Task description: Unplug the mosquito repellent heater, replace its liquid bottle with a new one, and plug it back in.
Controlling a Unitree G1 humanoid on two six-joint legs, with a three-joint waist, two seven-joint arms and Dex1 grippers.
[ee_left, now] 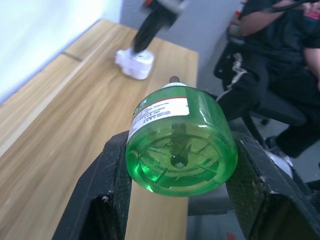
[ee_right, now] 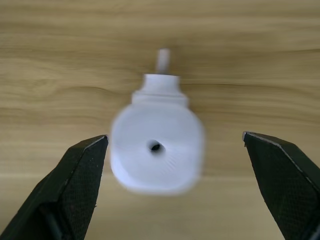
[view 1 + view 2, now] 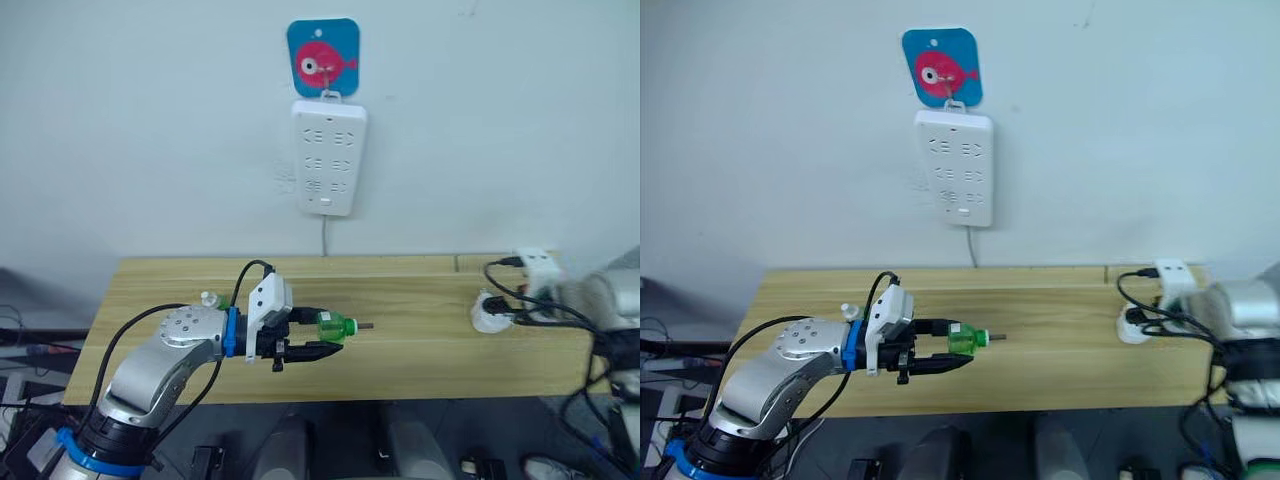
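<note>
My left gripper (image 3: 325, 335) is shut on a small translucent green bottle (image 1: 180, 145), gripped by its sides near the base. The bottle is capless, and its thin dark wick (image 3: 365, 325) points right, above the wooden table (image 3: 420, 290). The white mosquito repellent heater (image 2: 156, 150) lies on the table at the right, unplugged, also seen small in the head view (image 3: 485, 318). My right gripper (image 2: 174, 136) is open with one finger on each side of the heater and a gap at the far finger. A small white-capped item with a hint of green (image 3: 210, 298) peeks out behind my left arm.
A long white power strip (image 3: 329, 157) hangs on the wall under a blue fish plaque (image 3: 323, 58), its cord dropping behind the table. A white camera mount with black cables (image 3: 535, 265) sits on my right arm. A seated person in dark clothes (image 1: 280, 60) is beyond the table's right end.
</note>
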